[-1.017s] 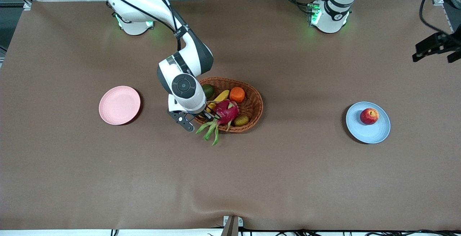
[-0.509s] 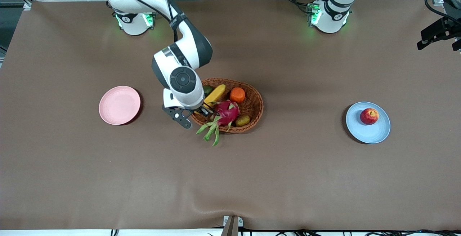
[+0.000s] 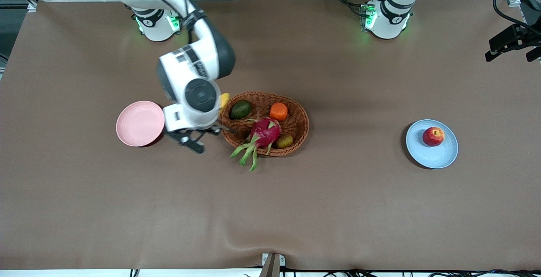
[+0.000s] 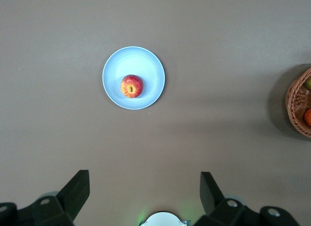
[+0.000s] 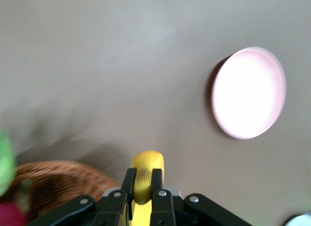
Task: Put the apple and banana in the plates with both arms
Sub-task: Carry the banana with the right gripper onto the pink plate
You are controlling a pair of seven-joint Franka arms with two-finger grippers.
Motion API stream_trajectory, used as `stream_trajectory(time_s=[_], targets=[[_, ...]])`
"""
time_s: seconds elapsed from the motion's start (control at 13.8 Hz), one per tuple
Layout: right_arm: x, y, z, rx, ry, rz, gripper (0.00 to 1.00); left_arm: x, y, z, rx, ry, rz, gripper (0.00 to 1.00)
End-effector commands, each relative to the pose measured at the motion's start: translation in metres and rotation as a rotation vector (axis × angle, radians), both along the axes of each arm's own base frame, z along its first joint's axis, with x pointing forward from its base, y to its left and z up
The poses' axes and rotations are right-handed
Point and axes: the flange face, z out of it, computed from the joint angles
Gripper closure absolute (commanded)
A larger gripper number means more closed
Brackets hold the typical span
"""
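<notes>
My right gripper (image 3: 202, 135) is shut on the yellow banana (image 3: 224, 99) and holds it above the table between the wicker basket (image 3: 302, 121) and the pale pink plate (image 3: 140, 123). In the right wrist view the banana (image 5: 146, 168) sits between the shut fingers (image 5: 129, 181), with the pink plate (image 5: 249, 92) apart from it. The red apple (image 3: 433, 136) lies on the pale blue plate (image 3: 437, 160). My left gripper (image 3: 511, 42) waits open and empty, high over the left arm's end of the table; its wrist view shows the apple (image 4: 131, 86) on the blue plate (image 4: 147, 64).
The basket holds a pink dragon fruit (image 3: 264, 132), an orange fruit (image 3: 278, 111), a dark green avocado (image 3: 241, 109) and a small brownish fruit (image 3: 284, 141). The dragon fruit's green leaves hang over the basket's rim toward the front camera.
My right gripper has lifted the banana out of the basket and moved toward the pink plate. The avocado now shows in the basket. The left gripper shifted only slightly.
</notes>
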Motion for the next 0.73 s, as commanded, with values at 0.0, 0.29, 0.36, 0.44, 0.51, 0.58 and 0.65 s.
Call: stream_trajectory(time_s=[0.0, 0.29, 0.36, 0.44, 0.51, 0.58, 0.65], targets=[[0.012, -0.074, -0.001, -0.05, 0.112, 0.043, 1.0, -0.004, -0.003, 0.003, -0.004, -0.016, -0.003, 0.0], [0.009, -0.186, -0.028, -0.032, 0.242, 0.092, 1.0, -0.003, 0.001, 0.002, -0.004, -0.01, 0.005, 0.0], [0.007, -0.211, -0.037, -0.006, 0.253, 0.111, 1.0, -0.003, -0.001, 0.004, -0.002, -0.015, 0.002, 0.0], [0.004, -0.235, -0.05, 0.02, 0.262, 0.131, 1.0, -0.002, -0.001, 0.002, -0.002, -0.012, 0.0, 0.0], [0.002, -0.261, -0.063, 0.049, 0.265, 0.154, 1.0, -0.001, -0.001, 0.0, -0.002, -0.006, 0.0, 0.0], [-0.002, -0.28, -0.077, 0.074, 0.267, 0.182, 1.0, -0.001, -0.001, 0.0, -0.002, -0.006, 0.0, 0.0], [-0.005, -0.295, -0.091, 0.096, 0.262, 0.192, 1.0, 0.0, -0.002, 0.0, -0.002, -0.006, 0.0, 0.0]])
